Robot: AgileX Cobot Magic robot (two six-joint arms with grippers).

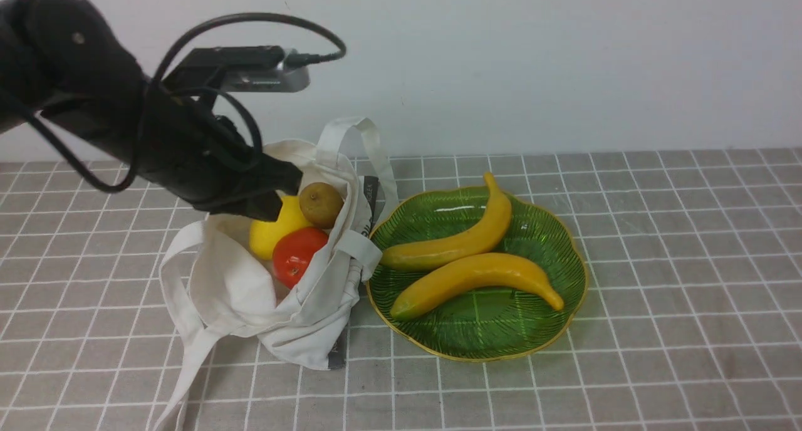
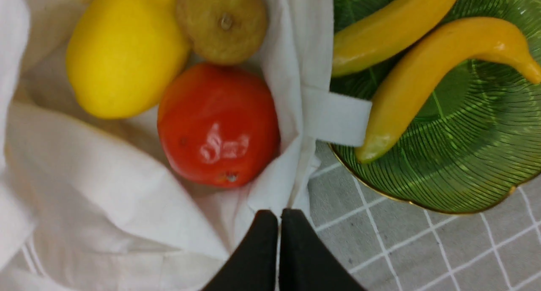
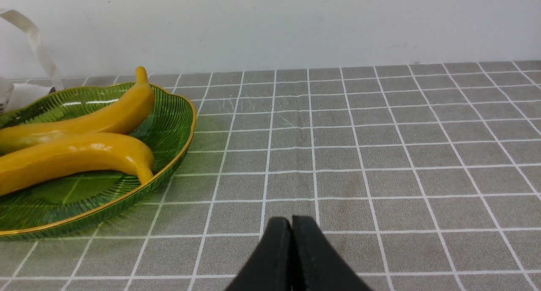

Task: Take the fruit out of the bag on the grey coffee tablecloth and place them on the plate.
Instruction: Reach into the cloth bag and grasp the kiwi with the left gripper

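The off-white bag [image 1: 238, 293] lies open on the grey coffee tablecloth [image 1: 658, 230], left of the green plate [image 1: 489, 331]. Inside it sit a yellow lemon [image 1: 268, 235], a brown rough-skinned fruit [image 1: 321, 204] and a red-orange fruit [image 1: 296, 255]. My left gripper [image 1: 289, 193] hovers over the bag's mouth, shut and empty. In the left wrist view its fingertips [image 2: 266, 223] are together near the bag's edge, below the red fruit [image 2: 217, 124], lemon [image 2: 122, 54] and brown fruit [image 2: 222, 22]. My right gripper [image 3: 291, 223] is shut and empty low over the cloth, right of the plate [image 3: 173, 113]; it is out of the front view.
Two yellow bananas [image 1: 476, 277] [image 1: 463, 237] lie on the plate and fill most of its middle. The bag's strap handles [image 1: 182, 356] trail toward the front left, and one loops up at the back [image 1: 363, 136]. A white wall stands behind the table.
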